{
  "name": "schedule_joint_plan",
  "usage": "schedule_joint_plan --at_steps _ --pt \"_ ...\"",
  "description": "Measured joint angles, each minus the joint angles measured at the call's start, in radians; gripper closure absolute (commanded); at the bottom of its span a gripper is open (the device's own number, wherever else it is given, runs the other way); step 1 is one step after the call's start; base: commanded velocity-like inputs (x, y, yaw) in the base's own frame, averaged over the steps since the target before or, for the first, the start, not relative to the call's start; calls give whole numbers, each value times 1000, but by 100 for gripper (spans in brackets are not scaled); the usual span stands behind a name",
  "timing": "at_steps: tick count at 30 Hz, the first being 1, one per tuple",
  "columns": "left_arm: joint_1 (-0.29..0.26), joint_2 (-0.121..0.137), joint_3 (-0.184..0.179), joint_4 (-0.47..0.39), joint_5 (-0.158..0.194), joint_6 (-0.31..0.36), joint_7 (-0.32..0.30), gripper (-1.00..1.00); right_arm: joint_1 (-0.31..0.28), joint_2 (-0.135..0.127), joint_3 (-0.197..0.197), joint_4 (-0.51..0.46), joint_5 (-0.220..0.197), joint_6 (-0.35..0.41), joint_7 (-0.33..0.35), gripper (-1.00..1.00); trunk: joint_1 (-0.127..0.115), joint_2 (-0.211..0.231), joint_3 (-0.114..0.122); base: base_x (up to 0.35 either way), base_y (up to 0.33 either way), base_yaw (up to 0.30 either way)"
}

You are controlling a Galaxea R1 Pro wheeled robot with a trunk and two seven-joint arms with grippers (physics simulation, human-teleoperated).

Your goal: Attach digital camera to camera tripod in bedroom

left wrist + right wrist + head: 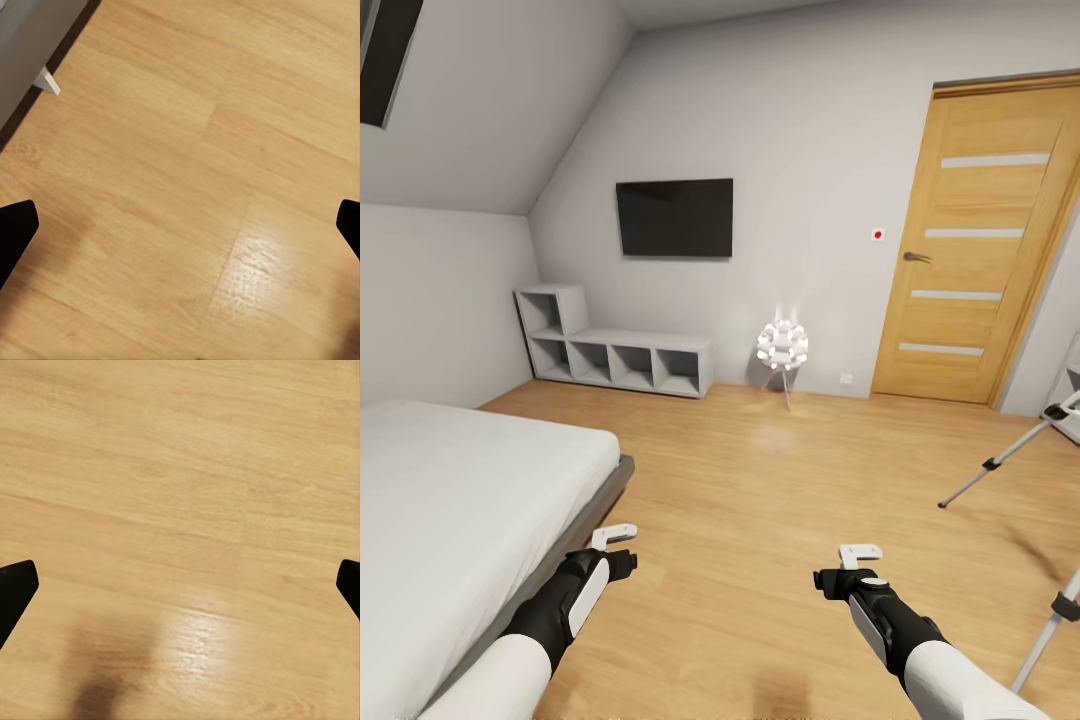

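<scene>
Left gripper and right gripper both hang over bare floor with fingers spread wide, holding nothing — the wrist views show dark fingertips at opposite edges above wood planks. No readable writing anywhere. Camera tripod stands at the room's right edge, silver legs splayed, near the oak door. Open plank floor lies between the bed on the left and the tripod. Grey cube shelves, wall television and a white-ball floor lamp line the far wall.
</scene>
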Motion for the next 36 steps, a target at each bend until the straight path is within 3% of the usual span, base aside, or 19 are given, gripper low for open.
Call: schedule_joint_plan --at_steps 36 --pt "0 -2 0 3 1 0 1 -100 0 1 0 18 0 -1 0 -100 138 -252 -113 0 0 0"
